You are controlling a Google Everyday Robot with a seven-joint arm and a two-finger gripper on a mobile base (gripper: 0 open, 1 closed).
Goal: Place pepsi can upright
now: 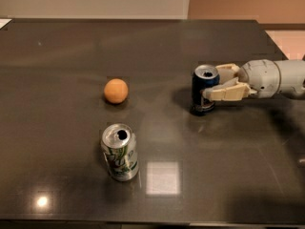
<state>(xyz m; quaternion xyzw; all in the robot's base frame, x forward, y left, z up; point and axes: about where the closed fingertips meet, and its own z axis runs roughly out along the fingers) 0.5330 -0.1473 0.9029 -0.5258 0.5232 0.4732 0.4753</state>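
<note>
The pepsi can [202,97], dark blue with a silver open top, is upright at the right of the dark table [152,46]. My gripper [212,83] reaches in from the right and is opening around the can. One finger [228,71] is behind the can and the other finger [228,92] lies across its front. The can's base is at the table surface or just above it; I cannot tell which.
An orange [116,90] lies left of the middle. A silver-and-green soda can [119,152] stands at the front left. The white arm [279,78] stretches out over the table's right edge.
</note>
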